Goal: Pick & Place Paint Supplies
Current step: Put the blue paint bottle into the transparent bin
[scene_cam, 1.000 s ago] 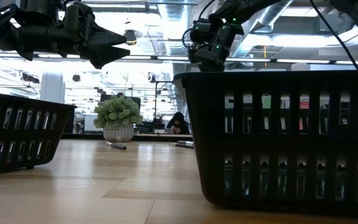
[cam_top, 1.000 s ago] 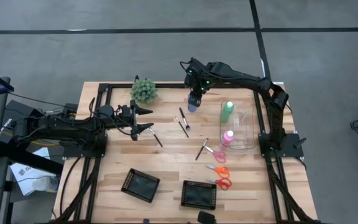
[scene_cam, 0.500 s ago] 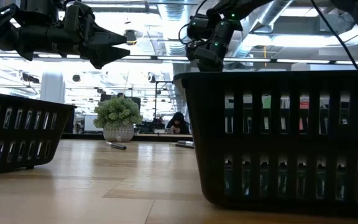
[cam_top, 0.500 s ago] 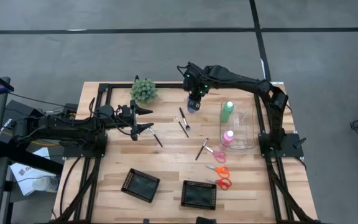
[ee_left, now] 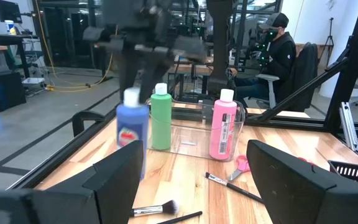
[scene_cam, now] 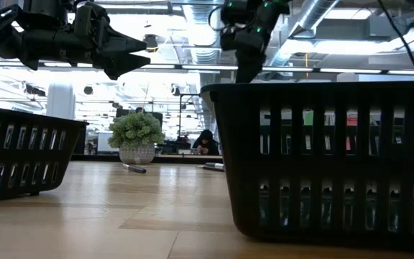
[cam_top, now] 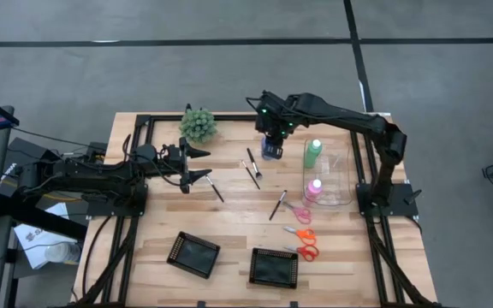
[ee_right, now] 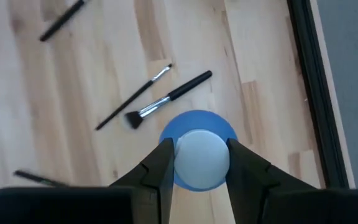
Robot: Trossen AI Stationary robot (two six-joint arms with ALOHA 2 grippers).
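My right gripper (cam_top: pixel 270 142) hangs over the far middle of the table, shut on the blue bottle (cam_top: pixel 270 152), which has a white cap. The green bottle (cam_top: pixel 313 152) and the pink bottle (cam_top: pixel 314 190) stand upright in a clear container (cam_top: pixel 335 175) to its right. Thin dark brushes (cam_top: pixel 252 167) lie flat on the wood, another (cam_top: pixel 278 204) nearer. Pink scissors (cam_top: pixel 299 212), orange scissors (cam_top: pixel 303 234) and red scissors (cam_top: pixel 307 251) lie near the right side. My left gripper (cam_top: pixel 209 164) waits open, in the air left of centre. My right gripper pinches the blue bottle's white cap (ee_right: pixel 199 163) between its two fingers (ee_right: pixel 164 160), which come from above, pointing down. The bottle hangs upright below them (ee_left: pixel 132 134). Its base is clear of the table.
A bushy green plant ball (cam_top: pixel 198 124) sits at the far left-centre. Two black square trays (cam_top: pixel 193 254) (cam_top: pixel 274 267) rest near the near edge, and they block much of the low view (scene_cam: pixel 322 158). A black frame (cam_top: pixel 229 117) runs around the table. People sit in the room beyond.
My right gripper has risen, as the low view shows, carrying the blue bottle with it, and has shifted a little toward the table's right and near side.
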